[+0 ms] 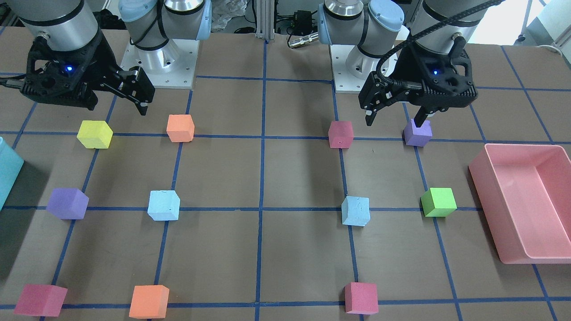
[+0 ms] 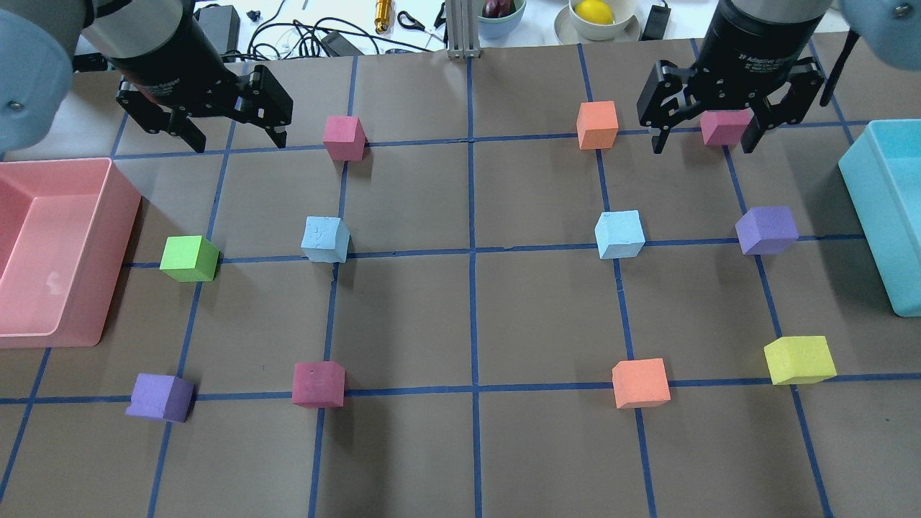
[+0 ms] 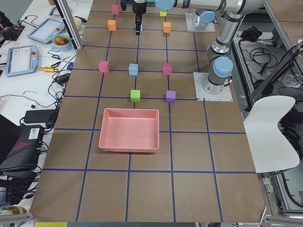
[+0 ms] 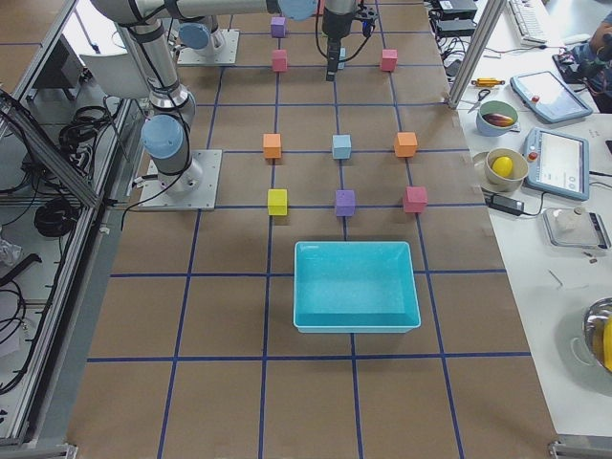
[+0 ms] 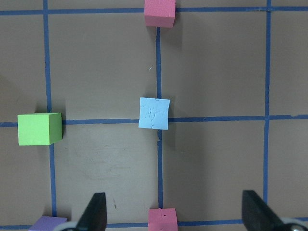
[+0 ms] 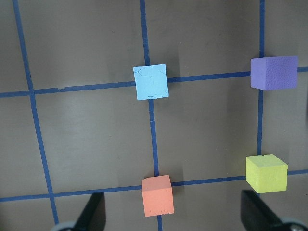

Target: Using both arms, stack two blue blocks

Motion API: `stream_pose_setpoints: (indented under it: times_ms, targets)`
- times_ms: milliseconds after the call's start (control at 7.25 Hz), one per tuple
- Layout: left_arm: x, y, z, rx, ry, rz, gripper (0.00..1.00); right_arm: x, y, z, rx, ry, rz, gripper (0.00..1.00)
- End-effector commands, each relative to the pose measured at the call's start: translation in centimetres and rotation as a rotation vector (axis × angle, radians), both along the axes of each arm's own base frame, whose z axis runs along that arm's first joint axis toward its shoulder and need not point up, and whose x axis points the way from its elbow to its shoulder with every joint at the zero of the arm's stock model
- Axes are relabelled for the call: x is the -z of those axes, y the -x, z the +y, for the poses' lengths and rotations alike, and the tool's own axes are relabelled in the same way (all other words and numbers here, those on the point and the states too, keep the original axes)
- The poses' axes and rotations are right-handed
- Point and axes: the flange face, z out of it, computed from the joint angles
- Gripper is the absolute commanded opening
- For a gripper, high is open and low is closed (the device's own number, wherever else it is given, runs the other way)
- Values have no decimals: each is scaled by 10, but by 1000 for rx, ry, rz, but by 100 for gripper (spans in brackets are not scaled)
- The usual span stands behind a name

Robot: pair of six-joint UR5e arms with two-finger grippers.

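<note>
Left gripper (image 2: 239,142) and right gripper (image 2: 702,148) jaws are wide apart. In wrist views, left blue block (image 5: 154,113) sits at the centre and right blue block (image 6: 151,82) at 12 o'clock.

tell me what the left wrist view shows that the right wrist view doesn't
Only the left wrist view: a green foam cube and two pink-red foam cubes. Only the right wrist view: an orange foam cube and a yellow foam cube. Both: each its own pale blue foam cube on a blue tape crossing; a purple foam cube, cut off in the left view; the brown table; an open claw, the left claw or the right claw.
</note>
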Motion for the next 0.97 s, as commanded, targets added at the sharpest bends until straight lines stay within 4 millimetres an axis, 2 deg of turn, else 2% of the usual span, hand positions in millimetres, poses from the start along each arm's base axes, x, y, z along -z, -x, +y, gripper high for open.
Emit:
stream_pose_setpoints:
  times_ms: [0,828]
  targets:
    - [0,0,0,0,-1,0,100,1,1,-1,-4,-4,2,100]
    - [0,0,0,0,-1,0,100,2,1,-3,-7,2,1,100]
